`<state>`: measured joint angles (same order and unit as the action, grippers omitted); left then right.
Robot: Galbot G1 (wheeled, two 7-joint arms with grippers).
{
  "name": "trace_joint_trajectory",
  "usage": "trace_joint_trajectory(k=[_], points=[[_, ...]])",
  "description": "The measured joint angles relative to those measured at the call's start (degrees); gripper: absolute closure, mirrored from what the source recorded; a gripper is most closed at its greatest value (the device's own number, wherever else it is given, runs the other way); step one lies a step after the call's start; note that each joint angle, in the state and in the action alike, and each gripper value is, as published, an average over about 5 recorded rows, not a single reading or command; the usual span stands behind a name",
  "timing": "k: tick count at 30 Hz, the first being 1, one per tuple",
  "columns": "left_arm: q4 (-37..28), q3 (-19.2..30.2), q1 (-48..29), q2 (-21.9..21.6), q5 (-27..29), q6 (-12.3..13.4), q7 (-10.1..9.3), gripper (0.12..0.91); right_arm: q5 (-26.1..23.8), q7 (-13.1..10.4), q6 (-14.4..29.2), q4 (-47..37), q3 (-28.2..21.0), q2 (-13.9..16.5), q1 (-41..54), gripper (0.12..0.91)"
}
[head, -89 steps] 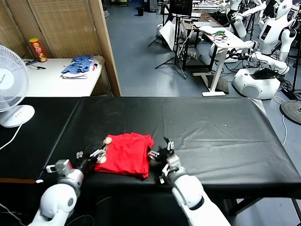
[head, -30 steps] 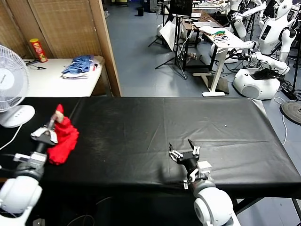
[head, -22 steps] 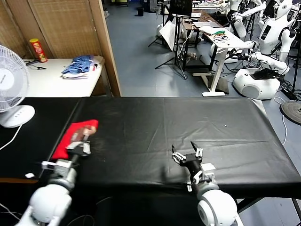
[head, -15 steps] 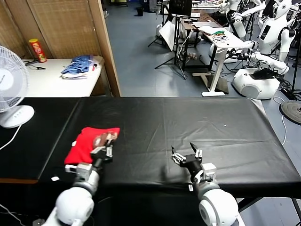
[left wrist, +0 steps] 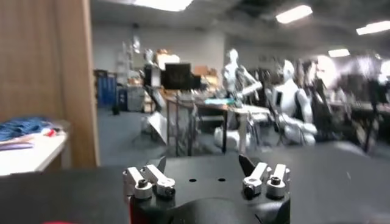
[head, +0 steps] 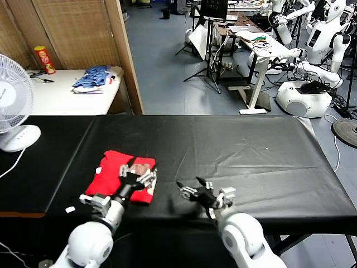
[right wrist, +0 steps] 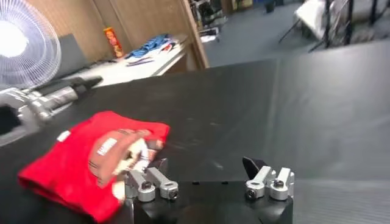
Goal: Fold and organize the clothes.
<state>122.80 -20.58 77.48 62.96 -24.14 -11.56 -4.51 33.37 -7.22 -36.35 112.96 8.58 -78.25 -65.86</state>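
Folded red T-shirt point(head: 120, 176) flat on black worktop point(head: 251, 151); both end effectors spread, left point(head: 139, 177) above it; could snag and unfold cloth

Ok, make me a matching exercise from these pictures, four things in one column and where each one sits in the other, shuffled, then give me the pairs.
Things:
1. red T-shirt
2. white fan
3. blue striped clothes pile
4. right gripper

Places:
A. on the white side table behind the black table
B. over the black table's near edge, right of the shirt
C. folded on the black table's left part, brown print up
D. at the far left edge of the black table

Pairs: 1-C, 2-D, 3-A, 4-B
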Motion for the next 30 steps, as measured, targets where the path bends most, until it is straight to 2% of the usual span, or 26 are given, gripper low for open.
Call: trace_joint_trajectory(k=[6,11,14,18,21,25,28,30], points=[[3.84,-4.14,2.58,-0.37,0.2,0.5,-0.38,0.232,2.74,-1.13,1.14,-10.1,-4.78,-5.03,8.06,0.227],[5.63,-7.13,5.8,0.59,0.75,1.12,-0.35,0.232,4.74,-2.07,1.38,-17.58,-6.89,-8.58,13.12,0.234],[6.37,-8.64,7.41,0.99,0.71,1.39,-0.36,0.232,5.05,-2.04,1.72,-20.94,-7.67,-10.21,15.0,0.308],[7.04,-10.44,9.28,1.37,0.61,1.76,-0.39,0.232,3.6,-1.0,2.77,-24.12,-8.56,-11.3,16.62,0.526],[7.2,-11.7,10.44,1.66,0.58,2.11,-0.44,0.232,0.14,1.3,4.72,-25.55,-9.31,-11.2,17.35,0.693],[7.13,-12.79,11.46,2.01,0.65,2.64,-0.58,0.232,-9.13,6.39,9.22,-26.07,-10.48,-9.53,17.75,0.869],[6.83,-13.11,12.01,2.19,0.55,2.33,-0.95,0.232,-18.28,10.49,13.71,-26.01,-10.64,-6.86,17.63,0.893],[6.48,-13.28,12.39,2.31,0.27,2.01,-1.16,0.232,-24.16,12.38,17.27,-25.85,-10.32,-4.44,17.28,0.843]])
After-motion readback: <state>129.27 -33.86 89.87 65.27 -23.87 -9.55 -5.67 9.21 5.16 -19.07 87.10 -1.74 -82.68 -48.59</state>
